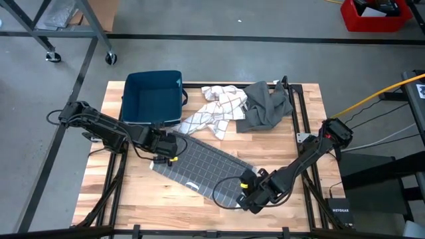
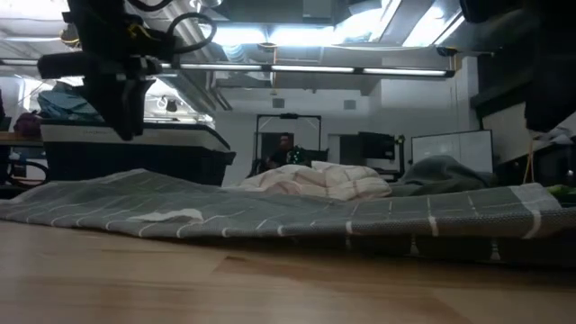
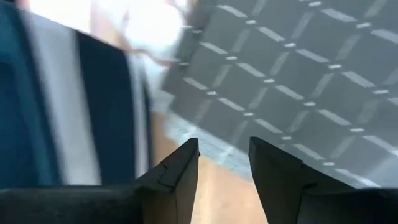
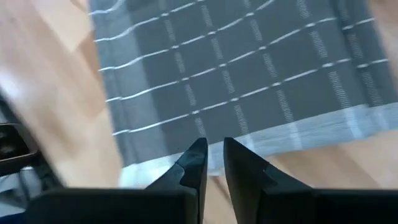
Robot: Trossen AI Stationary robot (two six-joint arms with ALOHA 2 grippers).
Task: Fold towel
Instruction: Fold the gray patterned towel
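**Kid:** What is closest to us?

**Helper:** The wooden table (image 1: 133,199). On it lies the grey towel (image 1: 202,166) with thin white lines that make squares. It is spread flat and runs slantwise across the front half of the table.

**Kid:** Where are the robot's hands?

**Helper:** The right end effector (image 1: 247,194) is at the towel's near corner, on the right side. In its own wrist view its two dark fingers (image 4: 194,163) stand just a little apart, over the towel's pale edge. Nothing is between them.

**Kid:** And the other one?

**Helper:** The left end effector (image 1: 166,151) is at the towel's far left corner. Its fingers (image 3: 180,174) are open with a clear gap, and they hold nothing. Through the gap you can see bare wood and the towel's edge.

**Kid:** So nobody is holding the towel?

**Helper:** No. It just lies on the table, with one end effector at each end.

**Kid:** What is behind the towel?

**Helper:** A dark blue bin (image 1: 153,97) sits at the back left of the table, just behind the left end effector. Next to it is a crumpled white cloth (image 1: 216,113) with dark squares. It touches the far edge of the grey towel. Beside that, at the back right, is a bunched plain grey cloth (image 1: 265,106).

**Kid:** And far away?

**Helper:** In the low view a person (image 2: 285,150) sits in the room behind the table. On the floor at the far right is a red box (image 1: 375,16).
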